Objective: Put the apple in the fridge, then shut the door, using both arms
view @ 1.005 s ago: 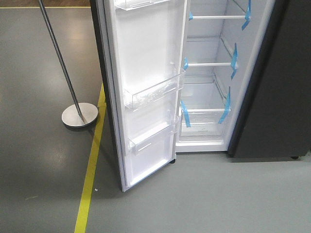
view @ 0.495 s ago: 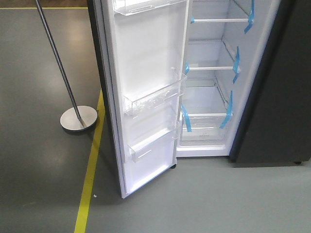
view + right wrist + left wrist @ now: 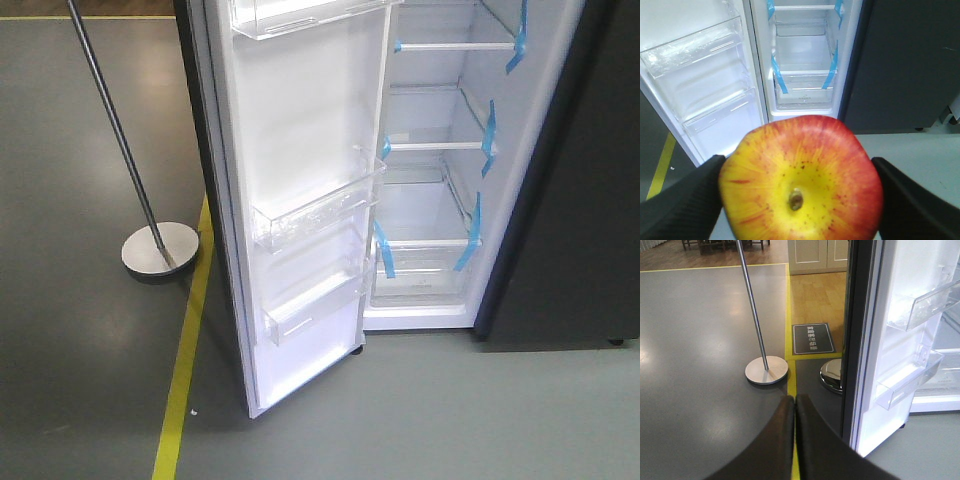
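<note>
Starting at the far left of the front view, I've got the pole stand (image 3: 160, 250) on the grey floor, its round base just left of the yellow line (image 3: 186, 365). Next along, the door (image 3: 300, 130) is swung wide with its white inner face toward me and clear bins (image 3: 318, 208) stepped down it. Right of that the fridge (image 3: 430, 290) stands open: white cavity, glass shelves, blue tape (image 3: 382, 250) on the shelf fronts at both sides, a drawer at the bottom. Furthest right, a dark panel (image 3: 580, 200) runs up out of frame. Over to my left wrist camera: the left claw (image 3: 794, 401) has its two fingers (image 3: 775, 450) pressed together with only a thin seam between them, hanging over the floor near the door's outer edge (a second, shiny round base (image 3: 832, 376) sits just by that edge, and a dark floor sign (image 3: 812, 338) lies beyond it). Right wrist camera now: the apple (image 3: 800, 145) fills the lower middle, its yellow end with the small dimple facing the lens and red around the rim. The right claw (image 3: 799, 175) is clamped on it, one black finger (image 3: 685, 200) touching each flank. The apple is outside the fridge, held in the air out in front of the open compartment. The drawer and lower shelves show above it in the frame, and the door's bins are off to its left.
</note>
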